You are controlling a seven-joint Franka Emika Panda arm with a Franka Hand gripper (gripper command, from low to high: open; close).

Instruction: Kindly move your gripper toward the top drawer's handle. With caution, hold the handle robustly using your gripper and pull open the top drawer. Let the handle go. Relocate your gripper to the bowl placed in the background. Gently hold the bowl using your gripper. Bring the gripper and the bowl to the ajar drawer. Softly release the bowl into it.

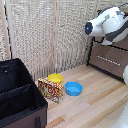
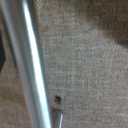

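Observation:
In the wrist view the silver handle (image 2: 31, 60) fills the picture as a slanted bar, very close to the grey-brown front of the top drawer (image 2: 85, 65). One dark finger (image 2: 2, 54) shows at the picture's edge, a small gap away from the bar. No finger shows on the bar's other side, so nothing is clamped. In the exterior view the white arm (image 1: 106, 25) reaches to the dresser (image 1: 107, 60) at the exterior view's right, and the gripper itself is hidden there. The yellow bowl (image 1: 55, 78) sits on the wooden table beside a light-blue bowl (image 1: 73, 88).
A printed cardboard box (image 1: 50, 90) stands in front of the yellow bowl. A large black fabric bin (image 1: 19, 97) takes up the exterior view's left. A woven screen (image 1: 50, 35) forms the back wall. The wooden tabletop (image 1: 95, 107) runs between the bowls and the dresser.

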